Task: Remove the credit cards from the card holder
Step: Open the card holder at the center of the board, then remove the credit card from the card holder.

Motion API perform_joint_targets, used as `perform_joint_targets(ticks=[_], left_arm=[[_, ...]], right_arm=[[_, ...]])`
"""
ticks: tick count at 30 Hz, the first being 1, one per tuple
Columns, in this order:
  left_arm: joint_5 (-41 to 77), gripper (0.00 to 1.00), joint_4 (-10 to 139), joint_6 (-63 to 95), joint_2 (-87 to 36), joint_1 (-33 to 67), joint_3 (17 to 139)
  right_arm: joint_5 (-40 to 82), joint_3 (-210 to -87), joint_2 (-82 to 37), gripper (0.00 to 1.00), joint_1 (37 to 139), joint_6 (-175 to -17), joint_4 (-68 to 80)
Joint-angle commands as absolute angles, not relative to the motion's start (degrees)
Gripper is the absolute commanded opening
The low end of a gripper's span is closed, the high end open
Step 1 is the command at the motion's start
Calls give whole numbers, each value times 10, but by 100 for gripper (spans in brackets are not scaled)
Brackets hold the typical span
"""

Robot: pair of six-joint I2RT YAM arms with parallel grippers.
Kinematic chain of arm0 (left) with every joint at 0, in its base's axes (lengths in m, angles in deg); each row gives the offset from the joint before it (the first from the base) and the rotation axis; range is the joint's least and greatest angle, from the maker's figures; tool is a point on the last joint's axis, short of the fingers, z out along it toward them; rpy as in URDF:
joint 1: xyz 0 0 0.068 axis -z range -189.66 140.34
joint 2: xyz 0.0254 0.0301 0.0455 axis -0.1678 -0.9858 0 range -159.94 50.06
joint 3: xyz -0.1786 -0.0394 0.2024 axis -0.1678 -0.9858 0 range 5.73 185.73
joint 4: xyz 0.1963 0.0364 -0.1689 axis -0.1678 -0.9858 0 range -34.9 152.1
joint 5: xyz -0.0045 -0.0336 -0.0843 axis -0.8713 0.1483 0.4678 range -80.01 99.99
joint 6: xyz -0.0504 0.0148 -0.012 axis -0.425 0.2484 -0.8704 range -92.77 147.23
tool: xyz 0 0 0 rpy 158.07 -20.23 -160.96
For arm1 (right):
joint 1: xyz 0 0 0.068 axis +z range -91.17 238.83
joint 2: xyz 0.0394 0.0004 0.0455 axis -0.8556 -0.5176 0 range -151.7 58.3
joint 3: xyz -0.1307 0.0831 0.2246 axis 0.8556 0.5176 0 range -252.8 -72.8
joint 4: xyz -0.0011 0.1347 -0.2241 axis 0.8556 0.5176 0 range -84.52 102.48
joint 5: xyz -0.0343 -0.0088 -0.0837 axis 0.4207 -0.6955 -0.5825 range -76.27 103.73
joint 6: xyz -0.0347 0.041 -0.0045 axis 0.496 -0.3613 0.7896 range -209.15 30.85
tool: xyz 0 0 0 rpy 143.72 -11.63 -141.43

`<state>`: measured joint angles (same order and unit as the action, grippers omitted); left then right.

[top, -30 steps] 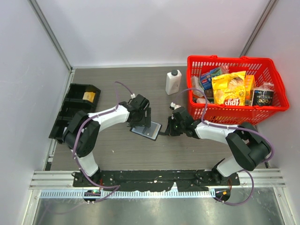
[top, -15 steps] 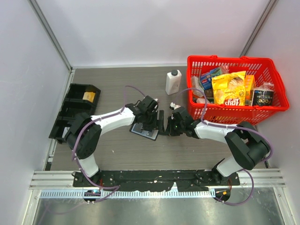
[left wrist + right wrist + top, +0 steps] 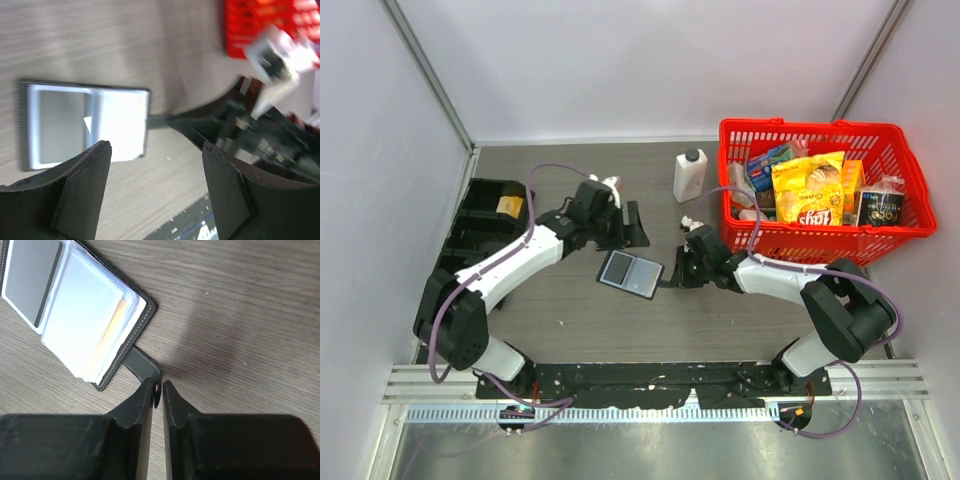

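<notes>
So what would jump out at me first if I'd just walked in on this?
Probably the bright red basket at the back right, crammed with snack packets. Next, the small black card holder lying open mid-table, pale cards showing, with the right arm's jaws pinching its snap tab and the left arm's jaws open just beyond it.

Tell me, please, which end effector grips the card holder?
The right end effector, shut on the snap tab of the card holder; the left end effector is open.
</notes>
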<state>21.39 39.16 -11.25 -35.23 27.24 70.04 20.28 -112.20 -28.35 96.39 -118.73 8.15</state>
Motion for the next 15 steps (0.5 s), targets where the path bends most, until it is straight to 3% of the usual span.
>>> perform_joint_targets(ticks=[1, 8, 15], left_arm=[[194, 75, 373, -92, -369, 209, 678], [170, 70, 335, -70, -438, 171, 705], [192, 57, 339, -71, -490, 171, 702]], right_arm=[[171, -1168, -267, 23, 979, -1167, 116], [102, -1232, -228, 45, 1018, -1153, 182], [88, -1262, -221, 45, 1040, -1162, 161]])
